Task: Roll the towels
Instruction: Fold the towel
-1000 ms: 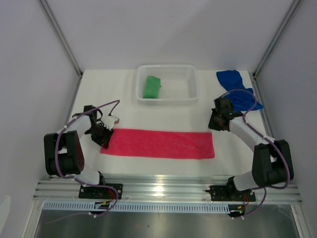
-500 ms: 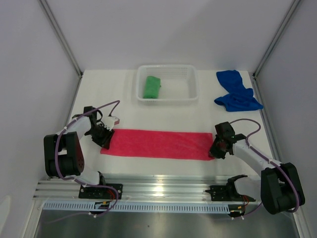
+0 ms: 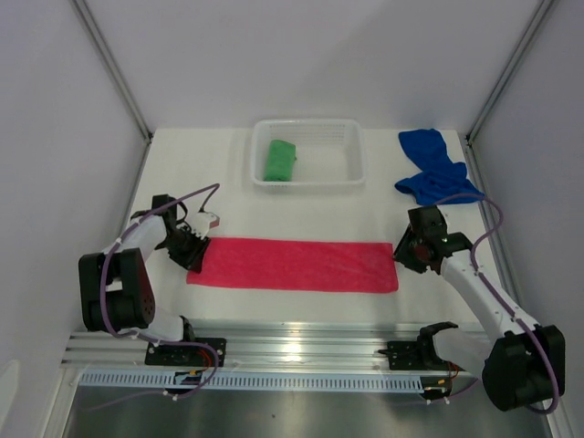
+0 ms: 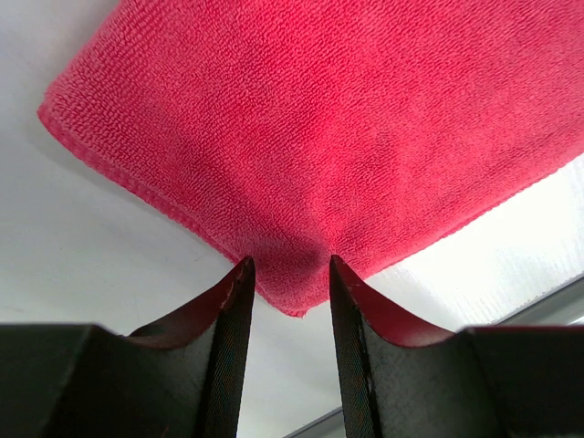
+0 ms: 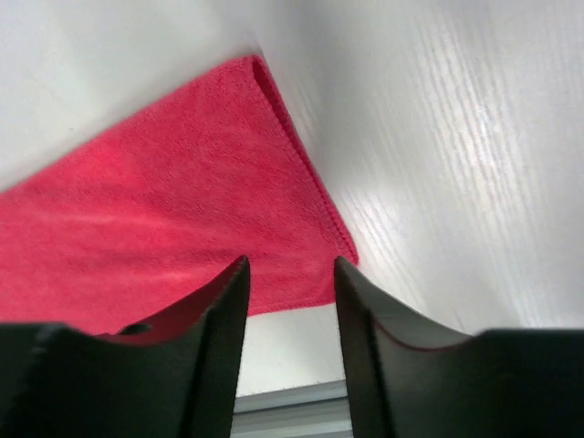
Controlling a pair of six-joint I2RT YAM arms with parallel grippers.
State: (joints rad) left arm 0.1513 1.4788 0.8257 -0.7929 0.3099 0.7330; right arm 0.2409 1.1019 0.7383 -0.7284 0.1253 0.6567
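One out of three done, judging by the green towel [image 3: 280, 160] rolled up inside the basket [image 3: 308, 185], toward its left side. Next in hand, seemingly: red towel [image 3: 292, 265], flat on the tabletop [image 3: 301, 214] as a long folded strip just in front of the basket, not yet rolled. At the strip's end left of the basket, left gripper [image 3: 193, 255], jaws apart, straddling the near corner without clamping it. At the end right of the basket, right gripper [image 3: 408, 254], jaws likewise apart, holding nothing. Right of the basket, blue towel [image 3: 436, 173], crumpled and untouched. Two rolls left.
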